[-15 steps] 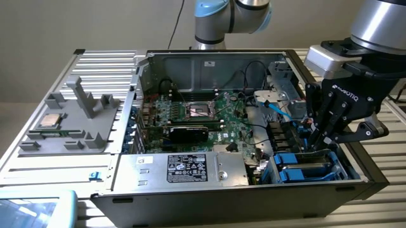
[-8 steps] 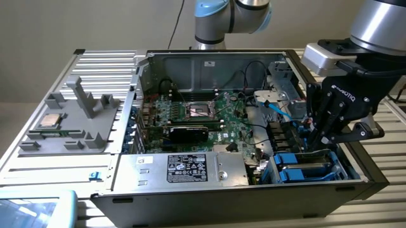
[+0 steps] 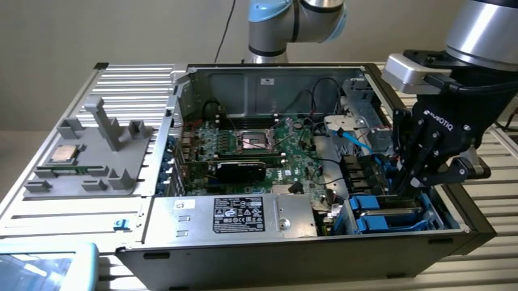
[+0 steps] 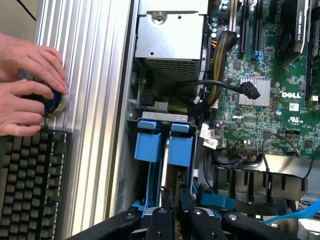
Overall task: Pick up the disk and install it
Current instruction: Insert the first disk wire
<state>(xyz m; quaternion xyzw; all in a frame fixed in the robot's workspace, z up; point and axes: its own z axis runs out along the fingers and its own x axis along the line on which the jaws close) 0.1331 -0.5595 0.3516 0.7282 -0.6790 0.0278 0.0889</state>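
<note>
The disk (image 3: 385,206), silver in a bright blue frame, sits inside the computer case's drive bay

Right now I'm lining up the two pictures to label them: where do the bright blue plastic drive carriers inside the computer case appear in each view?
Exterior view: bright blue plastic drive carriers in the dark metal computer case, its corner towards the exterior view's right, just under the black gripper.
Wrist view: carriers just beyond the gripper.
Shared landmark: green motherboard.

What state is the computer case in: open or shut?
Open: the computer case has no cover on its upper side, so the motherboard and blue drive carriers show inside.
</note>
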